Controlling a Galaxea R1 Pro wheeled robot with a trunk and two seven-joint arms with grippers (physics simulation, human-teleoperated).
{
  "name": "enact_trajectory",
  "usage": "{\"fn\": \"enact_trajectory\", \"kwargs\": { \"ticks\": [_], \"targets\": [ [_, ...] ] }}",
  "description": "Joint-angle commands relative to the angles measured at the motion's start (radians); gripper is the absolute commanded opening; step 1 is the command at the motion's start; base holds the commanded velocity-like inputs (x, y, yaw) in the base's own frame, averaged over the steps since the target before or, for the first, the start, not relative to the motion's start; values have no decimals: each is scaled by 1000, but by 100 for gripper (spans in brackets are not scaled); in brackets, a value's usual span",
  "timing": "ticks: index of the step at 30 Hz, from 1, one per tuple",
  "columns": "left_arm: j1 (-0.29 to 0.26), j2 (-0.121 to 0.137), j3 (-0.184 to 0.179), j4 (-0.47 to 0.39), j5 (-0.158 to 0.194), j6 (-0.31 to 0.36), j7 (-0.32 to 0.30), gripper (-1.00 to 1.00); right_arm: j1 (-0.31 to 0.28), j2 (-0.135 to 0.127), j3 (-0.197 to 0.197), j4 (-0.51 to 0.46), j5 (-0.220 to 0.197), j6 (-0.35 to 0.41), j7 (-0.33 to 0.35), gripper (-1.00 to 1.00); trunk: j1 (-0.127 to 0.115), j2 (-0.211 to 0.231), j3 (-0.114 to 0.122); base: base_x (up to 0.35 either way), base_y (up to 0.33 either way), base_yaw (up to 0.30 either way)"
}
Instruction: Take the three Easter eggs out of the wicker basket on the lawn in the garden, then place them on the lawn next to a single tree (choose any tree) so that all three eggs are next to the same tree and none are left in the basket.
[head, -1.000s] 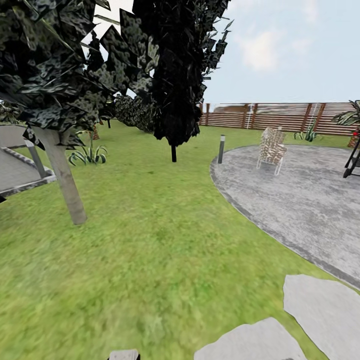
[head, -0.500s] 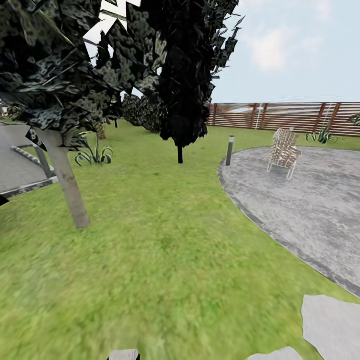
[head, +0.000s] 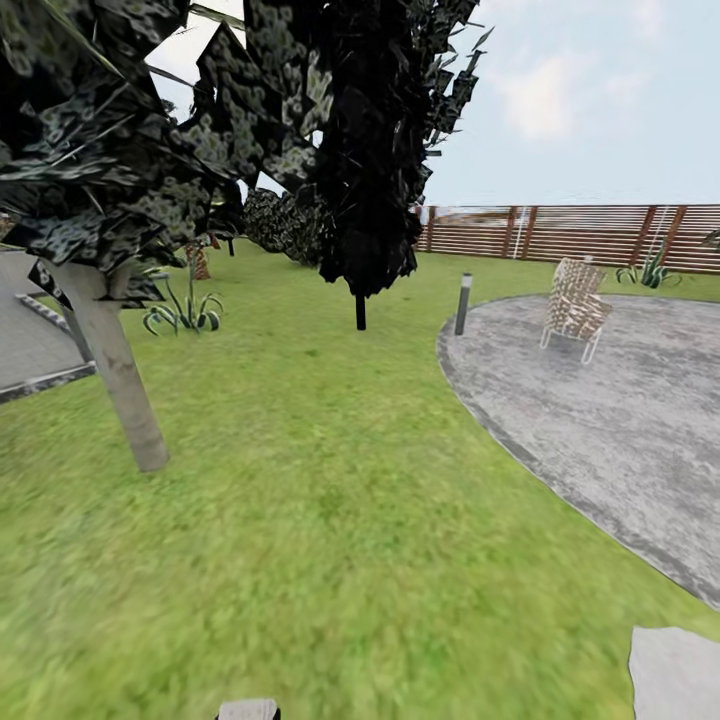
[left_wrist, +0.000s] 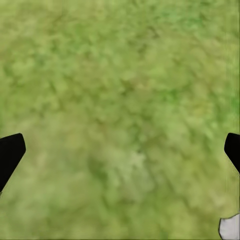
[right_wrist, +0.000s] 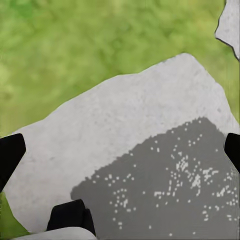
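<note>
No legible text, label, brand, number or sign anywhere in these garden views.

Wide mottled green lawn open ahead. Pale grey-tan tree trunk blocks left; thin dark trunk, grey bollard stand farther off.
</note>
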Motion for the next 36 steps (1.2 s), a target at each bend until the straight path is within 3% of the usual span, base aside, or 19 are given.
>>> {"fn": "enact_trajectory", "kwargs": {
  "ticks": [1, 36],
  "targets": [
    [-1, 0, 0, 1, 1, -3, 1, 100, -1, 0, -1, 1, 0, -3, 0, 100, 0, 0, -1, 327, 0, 0],
    [-1, 0, 0, 1, 1, -3, 1, 100, -1, 0, -1, 1, 0, -3, 0, 100, 0, 0, -1, 327, 0, 0]
  ]
}}
